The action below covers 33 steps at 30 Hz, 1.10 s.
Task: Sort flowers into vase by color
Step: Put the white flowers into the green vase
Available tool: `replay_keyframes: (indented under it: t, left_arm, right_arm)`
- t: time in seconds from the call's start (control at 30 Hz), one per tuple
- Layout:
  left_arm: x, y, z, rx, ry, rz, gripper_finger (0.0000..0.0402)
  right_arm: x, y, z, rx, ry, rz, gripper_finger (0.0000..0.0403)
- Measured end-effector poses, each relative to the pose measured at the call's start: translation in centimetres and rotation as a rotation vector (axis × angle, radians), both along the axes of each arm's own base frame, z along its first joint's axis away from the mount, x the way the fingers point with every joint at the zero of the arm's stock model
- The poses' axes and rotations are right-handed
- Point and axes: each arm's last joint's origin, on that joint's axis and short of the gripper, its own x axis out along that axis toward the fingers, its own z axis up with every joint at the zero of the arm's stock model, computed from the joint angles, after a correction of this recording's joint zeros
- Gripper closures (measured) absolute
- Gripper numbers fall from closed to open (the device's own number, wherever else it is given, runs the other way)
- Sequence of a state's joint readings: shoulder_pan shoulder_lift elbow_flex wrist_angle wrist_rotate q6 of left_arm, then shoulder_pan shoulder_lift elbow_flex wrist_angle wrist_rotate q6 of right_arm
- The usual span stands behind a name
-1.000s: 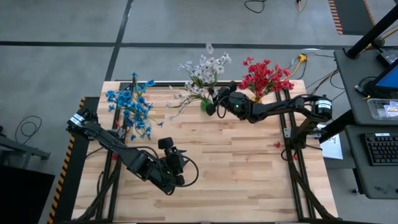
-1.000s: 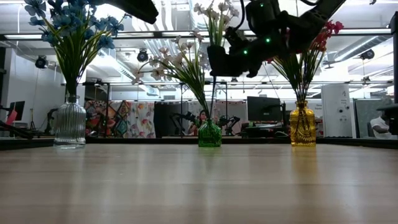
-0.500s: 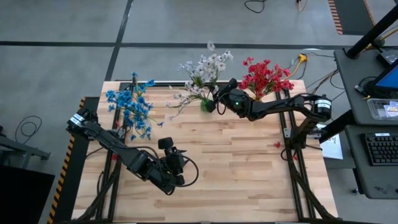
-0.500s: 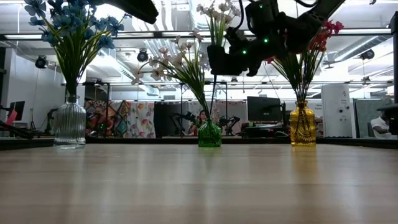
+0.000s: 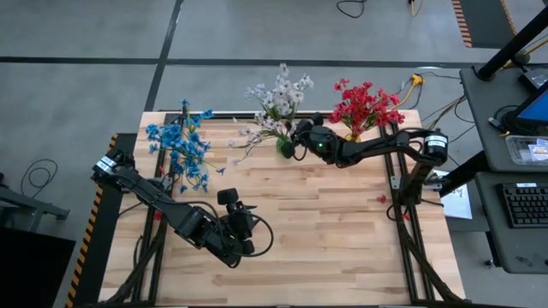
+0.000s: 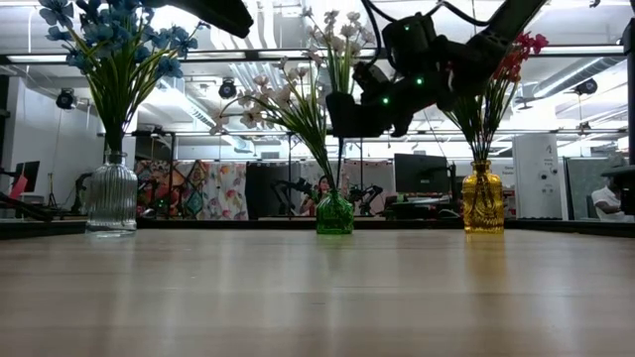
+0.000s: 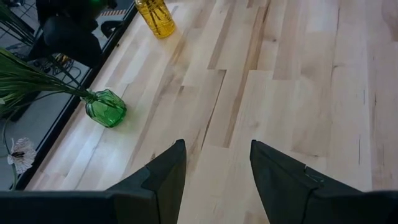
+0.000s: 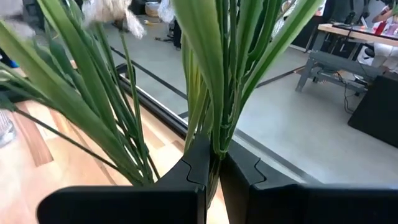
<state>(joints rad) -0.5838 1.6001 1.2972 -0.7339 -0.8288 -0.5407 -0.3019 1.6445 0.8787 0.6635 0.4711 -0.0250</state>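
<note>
Fingers of the right gripper (image 8: 213, 163) clamp one white spray (image 5: 280, 92) above one of three vases, the green vase (image 6: 334, 213).

A pale wooden plank table (image 5: 325, 222) stood on a grey concrete floor (image 5: 103, 85) crossed by dark lines. A black cable (image 5: 38, 175) lay looped on the floor off the table's left side. At the right edge of the high view, a dark desk carried a black keyboard (image 5: 524, 205), with a laptop (image 5: 533, 107) farther back. In the low view, the room beyond the table held a dark monitor (image 6: 420, 174), a patterned, colourful cloth (image 6: 203, 188) and a white cabinet (image 6: 541, 177). Long ceiling lights (image 6: 248, 55) ran overhead. A person in a white top (image 6: 602, 200) sat at the far right, only partly visible.
</note>
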Motion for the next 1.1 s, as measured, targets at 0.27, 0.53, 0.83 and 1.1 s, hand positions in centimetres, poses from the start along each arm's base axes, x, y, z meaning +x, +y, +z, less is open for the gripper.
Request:
replay_keyframes:
  t: [0.27, 0.53, 0.83, 1.1]
  left_arm:
    - [0.0, 0.0, 0.0, 0.0, 0.0, 0.0, 0.0238]
    - [0.0, 0.0, 0.0, 0.0, 0.0, 0.0, 0.0238]
    - [0.0, 0.0, 0.0, 0.0, 0.0, 0.0, 0.0238]
    - [0.0, 0.0, 0.0, 0.001, 0.0, 0.001, 0.0238]
  right_arm:
    - [0.2, -0.1, -0.7, 0.006, 0.023, 0.0, 0.038]
    - [0.2, -0.1, -0.7, 0.007, 0.024, 0.0, 0.0331]
    - [0.1, 0.1, -1.3, 0.036, 0.076, 0.0, 0.0233]
    - [-0.2, 1.3, -1.6, 0.074, 0.176, 0.027, 0.0168]
